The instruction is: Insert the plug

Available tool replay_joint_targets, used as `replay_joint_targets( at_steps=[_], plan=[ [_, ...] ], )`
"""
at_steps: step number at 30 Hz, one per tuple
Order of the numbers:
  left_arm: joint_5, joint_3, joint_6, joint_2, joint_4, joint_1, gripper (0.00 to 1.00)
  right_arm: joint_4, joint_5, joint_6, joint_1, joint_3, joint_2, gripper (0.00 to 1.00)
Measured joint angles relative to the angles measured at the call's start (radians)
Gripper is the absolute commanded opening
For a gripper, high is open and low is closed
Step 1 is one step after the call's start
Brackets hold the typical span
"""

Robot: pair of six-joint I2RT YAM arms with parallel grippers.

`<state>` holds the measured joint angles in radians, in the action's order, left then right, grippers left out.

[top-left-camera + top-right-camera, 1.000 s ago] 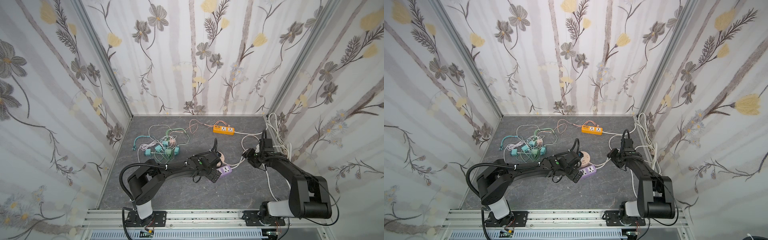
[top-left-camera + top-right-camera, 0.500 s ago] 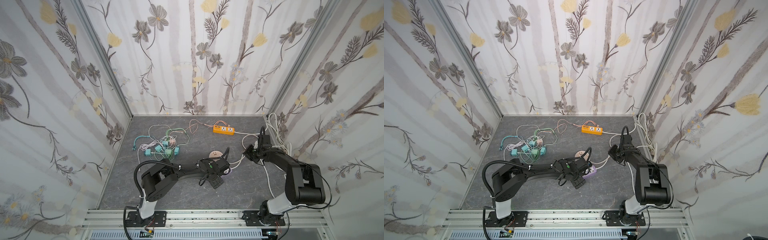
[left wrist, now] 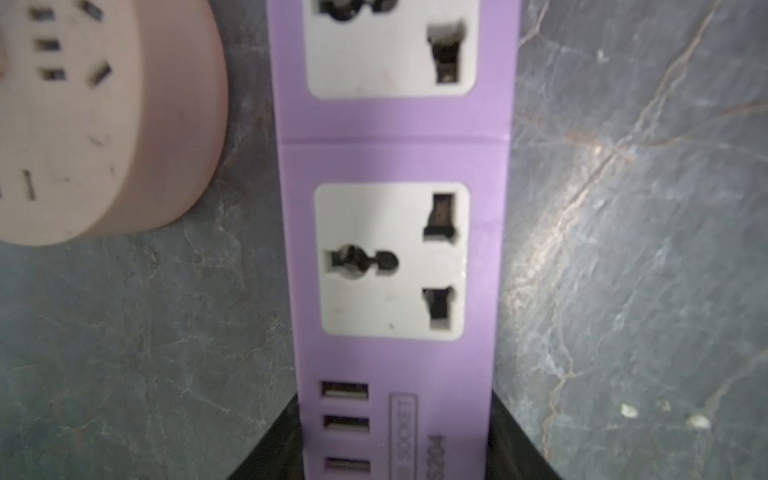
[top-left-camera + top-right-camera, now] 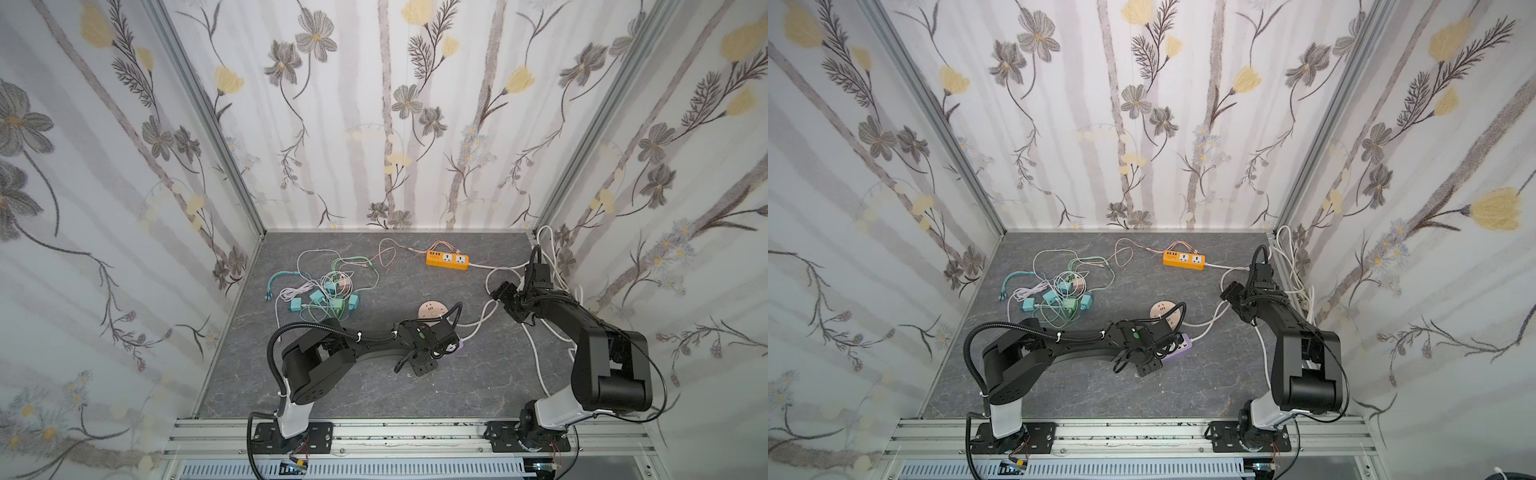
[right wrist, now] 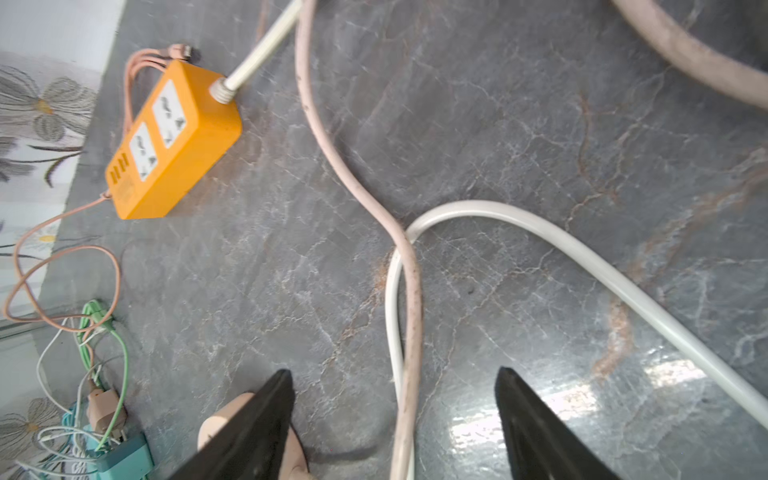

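left end effector has clamped the purple power strip. right end effector, well apart from it, has reopened empty, so insertion waits.

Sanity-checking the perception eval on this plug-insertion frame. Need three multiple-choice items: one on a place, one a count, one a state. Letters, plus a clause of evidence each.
1. Where does the orange power strip lie?
A. By the back wall
B. Against the front rail
C. Under the left arm

2. How many white outlet faces does it carry?
A. One
B. Two
C. Four

3. How does the right end effector stand?
A. Shut on the orange strip
B. Shut, empty
C. Open, holding nothing

Answers:
1 A: in both top views it sits at the far end, close to that wall.
2 B: the right wrist view shows two faces side by side.
3 C: its fingers stand wide apart above the pink cable, gripping nothing.
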<state>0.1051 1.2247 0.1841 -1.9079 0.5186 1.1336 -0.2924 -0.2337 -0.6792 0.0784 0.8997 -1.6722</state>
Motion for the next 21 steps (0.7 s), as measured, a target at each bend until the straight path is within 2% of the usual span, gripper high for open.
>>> replay_joint_targets(
  at_steps=[2,4,5,10,14,21],
  plan=[
    [0.015,-0.018,0.026,0.007,-0.006,0.000,0.55,-0.014,0.000,0.000,0.000,0.008,0.032,0.84],
    [0.038,-0.027,0.053,0.008,-0.014,0.004,0.54,-0.037,0.001,0.006,0.000,0.031,0.054,0.97],
    [0.044,-0.027,0.067,0.008,-0.016,0.004,0.55,-0.048,0.000,0.007,0.001,0.047,0.061,0.99],
    [0.107,-0.029,0.117,0.003,-0.017,-0.005,0.57,-0.059,-0.067,0.045,-0.003,0.189,0.040,0.99],
    [0.161,-0.032,0.131,0.008,-0.014,-0.019,0.67,-0.092,-0.130,0.061,-0.022,0.309,-0.069,0.99],
    [0.207,-0.049,0.134,0.038,0.028,-0.033,0.78,-0.122,-0.225,0.068,-0.073,0.534,-0.280,0.99]
  ],
)
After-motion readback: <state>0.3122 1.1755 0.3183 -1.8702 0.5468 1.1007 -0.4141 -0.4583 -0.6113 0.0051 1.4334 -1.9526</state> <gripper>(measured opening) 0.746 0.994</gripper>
